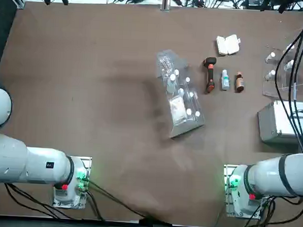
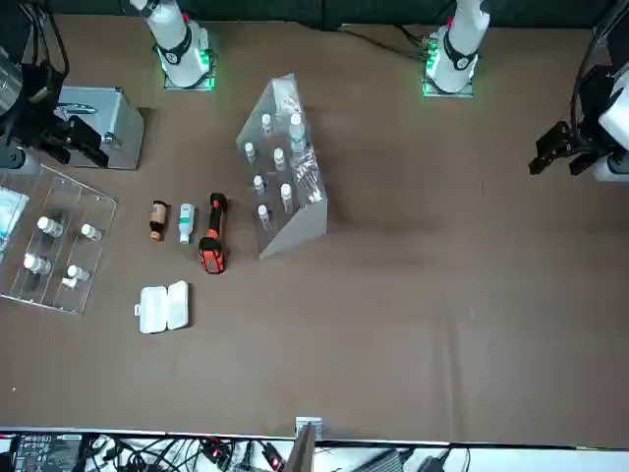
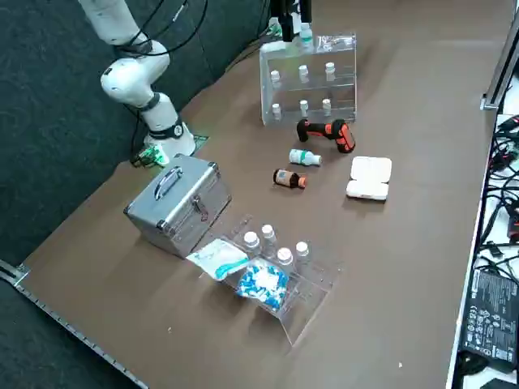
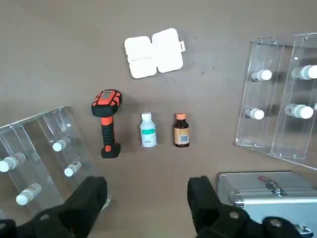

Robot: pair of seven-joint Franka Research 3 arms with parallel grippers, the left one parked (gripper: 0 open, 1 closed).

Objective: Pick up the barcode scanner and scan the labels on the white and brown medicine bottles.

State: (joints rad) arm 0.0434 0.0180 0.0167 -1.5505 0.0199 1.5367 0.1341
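Note:
The barcode scanner [image 4: 107,121], with its orange-red head and mostly black handle, lies flat on the brown table [image 1: 91,90]. Beside it lie the white medicine bottle [image 4: 147,130] and then the brown medicine bottle [image 4: 181,130], side by side. The same row shows from overhead: scanner [image 1: 210,75], white bottle [image 1: 225,79], brown bottle [image 1: 239,82]. My right gripper [image 4: 147,203] hangs high above the table, open, with nothing between its fingers. In the front view the gripper [image 2: 88,140] sits over the silver case, well apart from the scanner [image 2: 212,236].
A white flat folded case [image 4: 153,52] lies just beyond the bottles. A silver metal case [image 1: 283,120] stands near my right arm. A clear rack of white-capped vials [image 1: 180,94] lies left of the scanner, and a clear tray with vials [image 2: 49,241] lies at the right edge.

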